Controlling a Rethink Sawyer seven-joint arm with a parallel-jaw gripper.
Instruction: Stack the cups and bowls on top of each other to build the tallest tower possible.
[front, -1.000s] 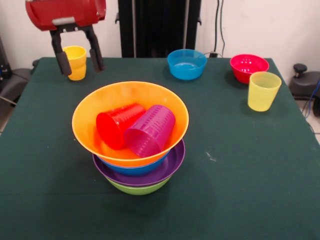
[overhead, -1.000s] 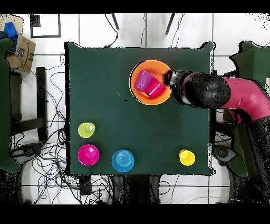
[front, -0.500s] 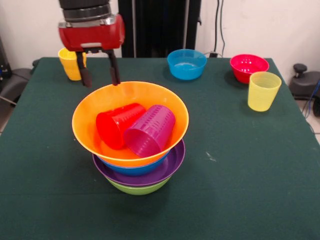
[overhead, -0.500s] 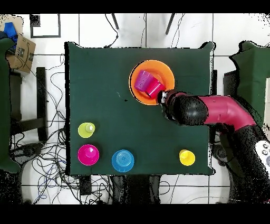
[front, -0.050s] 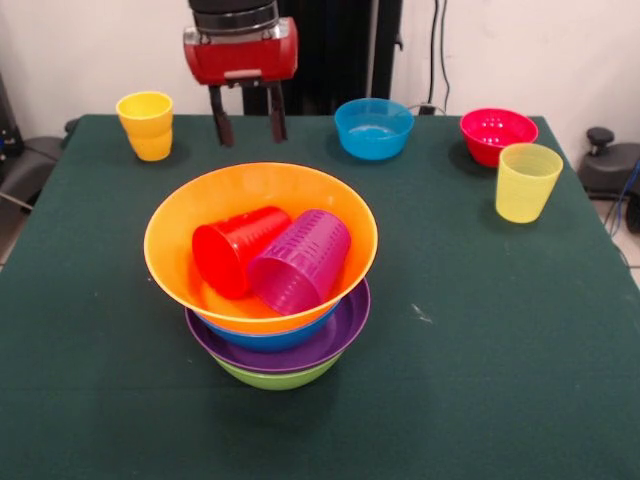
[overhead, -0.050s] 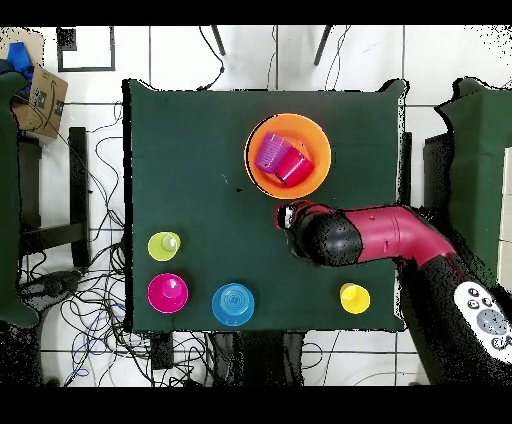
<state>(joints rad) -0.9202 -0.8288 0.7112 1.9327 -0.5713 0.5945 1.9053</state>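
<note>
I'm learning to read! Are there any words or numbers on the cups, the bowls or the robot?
No words or numbers can be read anywhere.
The purple cup has only raised ridges, no letters.
The gripper housing shows a grey patch with nothing legible on it.
The cardboard box off the table has dark markings, too small to read.

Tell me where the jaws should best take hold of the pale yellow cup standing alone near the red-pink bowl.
Probably from straight above: the pale yellow cup stands upright, mouth up, with open table around it. One jaw inside the rim and one outside, or both across its tapered wall near the top. The red-pink bowl sits just behind, so closing side to side seems safer.
</note>
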